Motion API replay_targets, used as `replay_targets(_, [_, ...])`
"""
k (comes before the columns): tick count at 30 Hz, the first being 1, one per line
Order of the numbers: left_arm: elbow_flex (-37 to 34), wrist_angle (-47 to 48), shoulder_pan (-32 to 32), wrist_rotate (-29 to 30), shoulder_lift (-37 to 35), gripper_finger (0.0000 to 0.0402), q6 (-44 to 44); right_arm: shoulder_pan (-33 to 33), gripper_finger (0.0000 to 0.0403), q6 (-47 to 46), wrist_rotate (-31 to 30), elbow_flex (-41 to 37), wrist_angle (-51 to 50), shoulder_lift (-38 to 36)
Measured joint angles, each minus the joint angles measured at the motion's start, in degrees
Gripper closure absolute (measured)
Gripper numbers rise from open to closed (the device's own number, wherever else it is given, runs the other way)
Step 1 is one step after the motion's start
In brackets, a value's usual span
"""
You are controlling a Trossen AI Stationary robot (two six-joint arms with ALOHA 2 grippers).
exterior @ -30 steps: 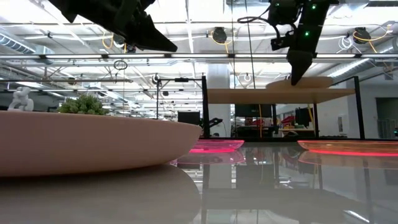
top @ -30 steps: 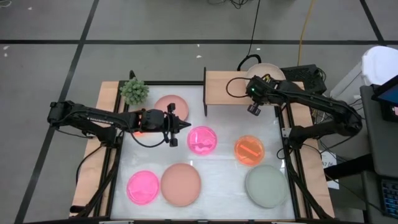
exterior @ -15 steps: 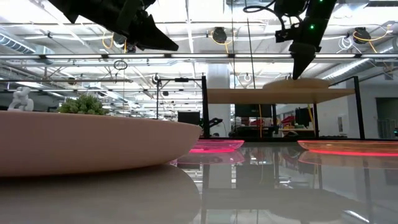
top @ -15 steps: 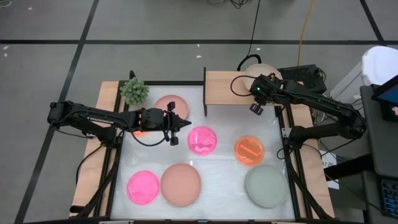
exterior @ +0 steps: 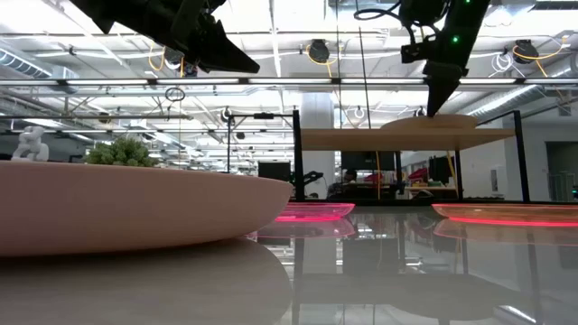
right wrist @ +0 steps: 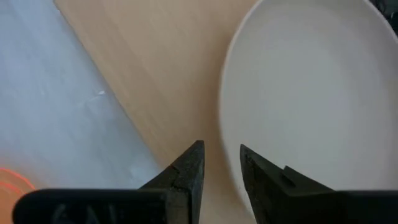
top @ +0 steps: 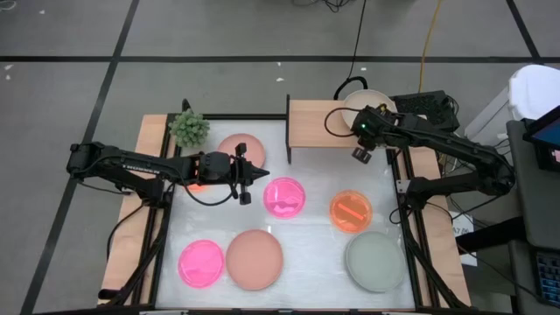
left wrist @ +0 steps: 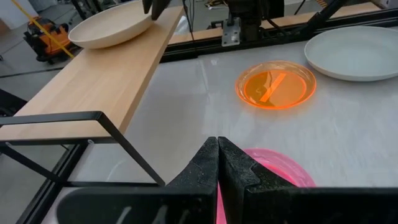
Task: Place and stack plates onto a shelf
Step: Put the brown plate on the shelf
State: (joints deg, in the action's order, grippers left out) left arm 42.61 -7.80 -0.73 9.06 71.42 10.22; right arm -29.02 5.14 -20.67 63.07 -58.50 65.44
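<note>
A beige plate (top: 374, 96) rests on the right end of the wood-topped shelf (top: 313, 127). My right gripper (top: 359, 150) hangs over it, slightly open. In the right wrist view its fingertips (right wrist: 221, 149) stand on either side of the plate's near rim (right wrist: 225, 118). The low view shows the tips (exterior: 437, 108) just above the plate (exterior: 433, 120). My left gripper (top: 261, 175) is shut and hovers over the table between a salmon plate (top: 238, 144) and a neon pink plate (top: 284, 197).
On the white tabletop lie an orange plate (top: 351, 211), a grey-green plate (top: 374, 261), a large salmon plate (top: 255, 259) and a second neon pink plate (top: 201, 262). A spiky green plant (top: 188, 128) stands at the far left corner. The shelf's left half is bare wood.
My right gripper has opened slightly over the beige plate. The plate stays on the shelf.
</note>
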Motion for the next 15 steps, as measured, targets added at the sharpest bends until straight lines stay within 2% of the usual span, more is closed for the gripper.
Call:
replay_targets(4, [0.0,0.01,0.0,0.02,0.0,0.04,0.0,0.0,0.0319,1.59,-0.01,-1.34,-0.5,0.02])
replay_targets(15, [0.0,0.01,0.0,0.02,0.0,0.04,0.02,0.0,0.0361,1.21,0.14,-1.95,-1.15,0.04])
